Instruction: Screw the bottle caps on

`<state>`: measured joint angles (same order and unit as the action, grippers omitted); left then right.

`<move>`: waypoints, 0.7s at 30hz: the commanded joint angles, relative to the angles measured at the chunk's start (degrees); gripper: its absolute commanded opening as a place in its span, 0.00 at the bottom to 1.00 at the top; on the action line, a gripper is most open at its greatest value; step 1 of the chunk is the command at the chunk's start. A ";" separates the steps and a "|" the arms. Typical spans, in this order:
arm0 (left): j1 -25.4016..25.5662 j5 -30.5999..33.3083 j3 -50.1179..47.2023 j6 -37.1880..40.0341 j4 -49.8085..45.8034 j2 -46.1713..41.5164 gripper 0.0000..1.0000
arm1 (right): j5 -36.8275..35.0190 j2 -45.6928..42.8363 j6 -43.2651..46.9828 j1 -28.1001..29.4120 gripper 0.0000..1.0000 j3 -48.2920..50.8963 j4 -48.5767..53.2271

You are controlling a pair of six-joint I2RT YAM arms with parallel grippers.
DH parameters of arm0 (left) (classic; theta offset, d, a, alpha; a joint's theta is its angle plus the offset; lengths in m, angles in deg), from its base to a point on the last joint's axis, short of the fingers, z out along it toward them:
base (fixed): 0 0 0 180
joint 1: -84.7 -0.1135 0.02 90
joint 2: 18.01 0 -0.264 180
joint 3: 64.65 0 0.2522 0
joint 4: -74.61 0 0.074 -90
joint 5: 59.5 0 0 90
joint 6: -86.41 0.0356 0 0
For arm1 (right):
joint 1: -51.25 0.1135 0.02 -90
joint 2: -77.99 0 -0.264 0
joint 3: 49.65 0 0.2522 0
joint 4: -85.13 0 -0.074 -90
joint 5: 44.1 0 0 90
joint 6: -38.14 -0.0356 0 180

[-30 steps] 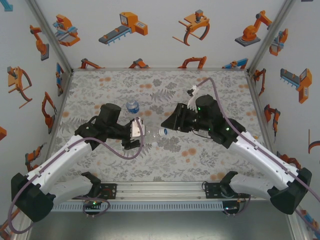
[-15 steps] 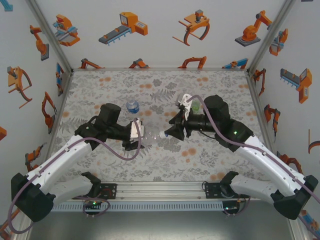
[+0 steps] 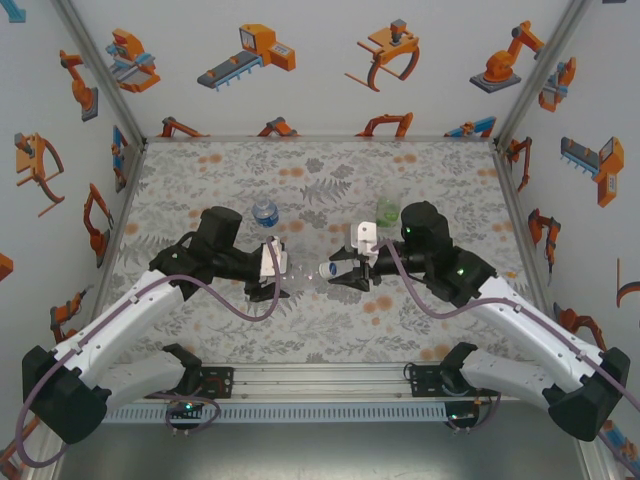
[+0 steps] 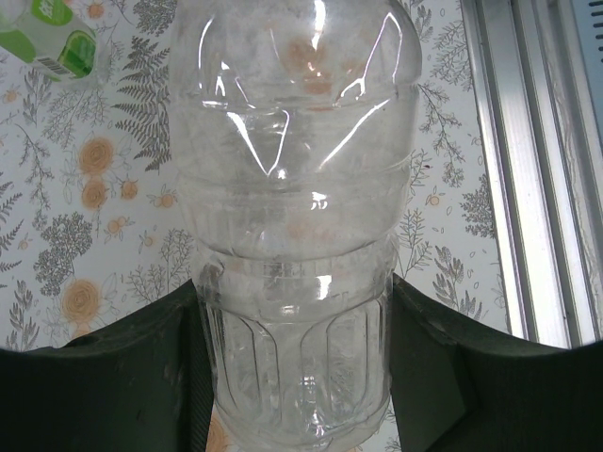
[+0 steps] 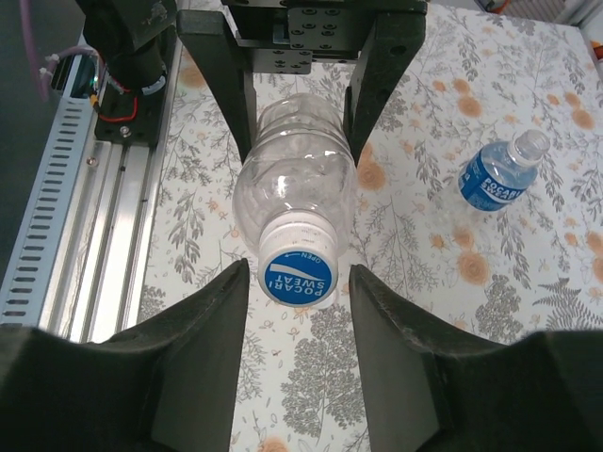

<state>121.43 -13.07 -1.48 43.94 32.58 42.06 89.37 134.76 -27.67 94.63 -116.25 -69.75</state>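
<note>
Left gripper (image 3: 272,268) clamped on the ribbed lower body of a colourless see-through plastic bottle (image 4: 297,169), held lying horizontally above the middle of the table with its grey floral cloth (image 3: 300,165), neck pointing toward the right arm. A round white screw cap with a blue printed top (image 5: 299,273) sits on that neck. Right gripper (image 3: 340,272) faces the cap end-on, its jaws apart and straddling the cap with a thin strip of cloth visible on either side; whether a pad (image 5: 203,358) grazes the cap rim cannot be told from this angle. A small blue-labelled clear bottle (image 3: 265,212) stands just behind the left gripper, and a green-tinted bottle (image 3: 388,208) stands just behind the right wrist, both near the arms but apart from the held bottle. An aluminium rail (image 5: 85,235) marks the near table edge, well apart from the bottle. The far half of the cloth lies open up to the back wall (image 3: 320,90), and strips of open cloth run beside both side walls.
</note>
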 commanded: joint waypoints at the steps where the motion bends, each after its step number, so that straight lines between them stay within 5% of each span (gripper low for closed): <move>1: 0.19 -2.59 1.29 1.60 -0.51 -0.04 0.00 | 2.06 -0.79 1.92 0.13 0.42 0.57 -3.58; 15: 0.23 -2.55 1.37 1.60 -0.52 -0.04 0.00 | 2.20 -0.95 1.74 0.13 0.39 0.73 -3.44; 21: 0.26 -2.50 1.48 1.51 -0.55 0.31 0.00 | 1.02 -0.66 -1.43 0.13 0.17 1.02 -3.97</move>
<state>121.43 -13.09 -1.48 44.16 32.56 42.09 90.20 134.74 -27.61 94.63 -115.86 -71.54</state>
